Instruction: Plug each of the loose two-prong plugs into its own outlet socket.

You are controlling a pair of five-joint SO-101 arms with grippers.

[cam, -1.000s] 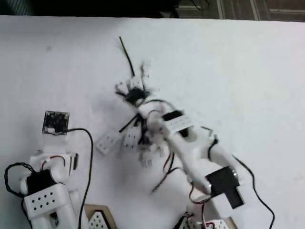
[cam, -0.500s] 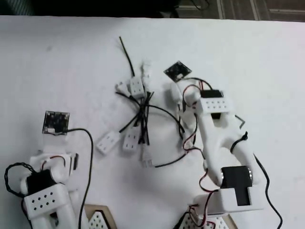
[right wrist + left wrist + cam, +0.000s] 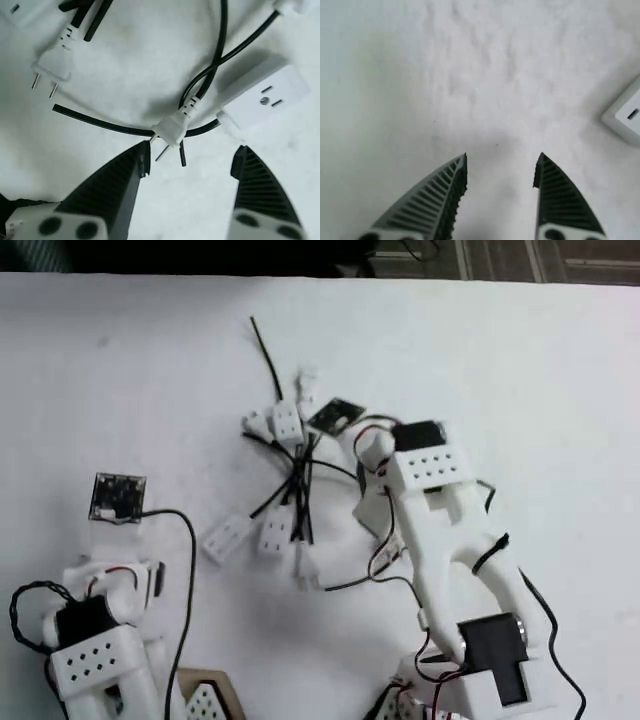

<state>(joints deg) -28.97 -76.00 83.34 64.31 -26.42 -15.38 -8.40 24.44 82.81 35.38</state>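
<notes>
A tangle of black cords (image 3: 298, 475) lies mid-table with white outlet sockets (image 3: 228, 537) (image 3: 275, 530) (image 3: 287, 422) and loose white plugs (image 3: 305, 575). My right arm (image 3: 425, 470) stands just right of the tangle. My right gripper (image 3: 192, 152) is open above a white two-prong plug (image 3: 172, 131), whose prongs point between the fingers without touching them. Near it lie an outlet socket (image 3: 262, 100) and a second plug (image 3: 52, 67). My left arm (image 3: 95, 635) rests at the front left. My left gripper (image 3: 501, 160) is open over bare table, and a socket corner (image 3: 625, 117) shows at the view's edge.
A small black board (image 3: 118, 496) on a black cable lies in front of the left arm. The white table (image 3: 520, 360) has free room at the right and the far left. Arm bases and wooden mounts (image 3: 205, 695) line the near edge.
My right arm pulled back out of the cord tangle to its right side, then came slightly back toward it. The cords shifted and spread. The left arm has not moved.
</notes>
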